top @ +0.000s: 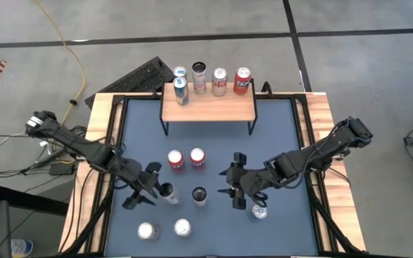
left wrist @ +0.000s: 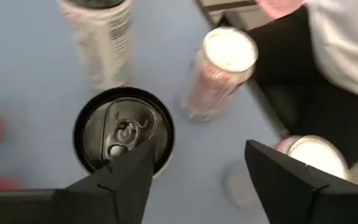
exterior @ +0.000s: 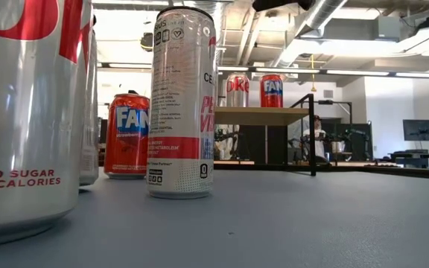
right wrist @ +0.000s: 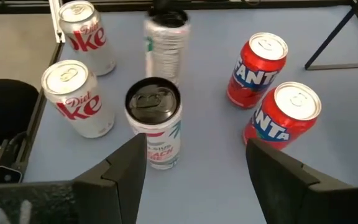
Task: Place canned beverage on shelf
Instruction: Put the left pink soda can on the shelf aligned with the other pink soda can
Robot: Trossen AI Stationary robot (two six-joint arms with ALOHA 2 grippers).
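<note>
The shelf [top: 206,109] stands at the table's far edge, with several cans [top: 219,81] on and behind it. More cans stand upright on the blue mat. My left gripper [top: 149,188] [left wrist: 197,152] is open beside a black-topped can [left wrist: 123,130] [top: 169,192]. One fingertip [left wrist: 135,168] shows in front of that can's rim, and the gap between the fingers lies to its side. My right gripper [top: 233,185] [right wrist: 194,146] is open and faces another black-topped can [right wrist: 153,118] [top: 199,195], short of it.
Two red Fanta cans [top: 176,160] [top: 197,158] stand mid-table and two Diet Coke cans [top: 145,230] [top: 183,228] near the front edge. One can [top: 259,211] stands under my right arm. A person in white [left wrist: 347,43] is beyond the table's near edge.
</note>
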